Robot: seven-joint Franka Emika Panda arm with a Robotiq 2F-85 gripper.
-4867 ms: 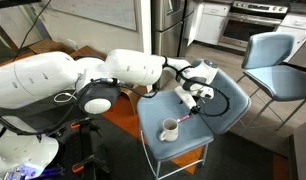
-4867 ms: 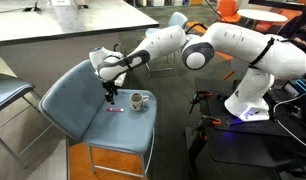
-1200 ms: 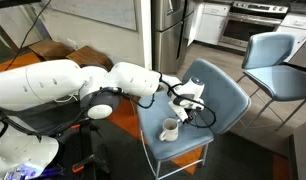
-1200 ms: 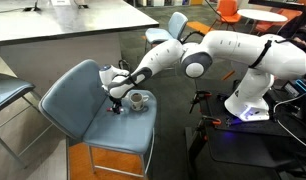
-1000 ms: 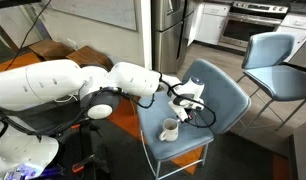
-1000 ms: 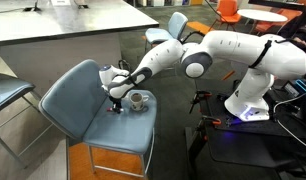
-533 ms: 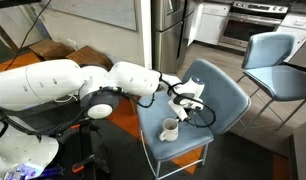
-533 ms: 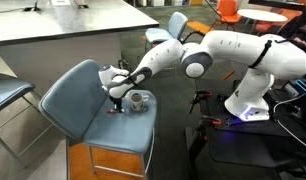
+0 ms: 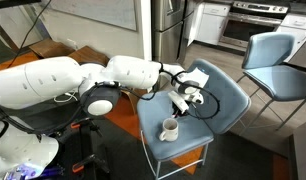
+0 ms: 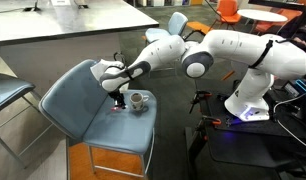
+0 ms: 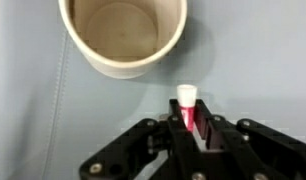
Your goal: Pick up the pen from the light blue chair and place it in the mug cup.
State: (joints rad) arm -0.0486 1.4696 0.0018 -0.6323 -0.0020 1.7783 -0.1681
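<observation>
A light blue chair seat lies beneath the pincer. The mug cup stands just ahead of its fingertips, mouth up. The jaws are pinched narrowly on the pen. Best approach: centre the pen over the mug's mouth before releasing.

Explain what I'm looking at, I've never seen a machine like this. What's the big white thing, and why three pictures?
The big white thing is a robot arm with a two-fingered gripper at its end. Two pictures come from cameras standing in the room, at different spots. The third comes from a camera on the arm's wrist, looking down past the gripper. The arm reaches over a light blue chair. On its seat stands a small white mug, empty in the wrist view. The gripper is shut on a thin pink-red pen, close beside the mug.
</observation>
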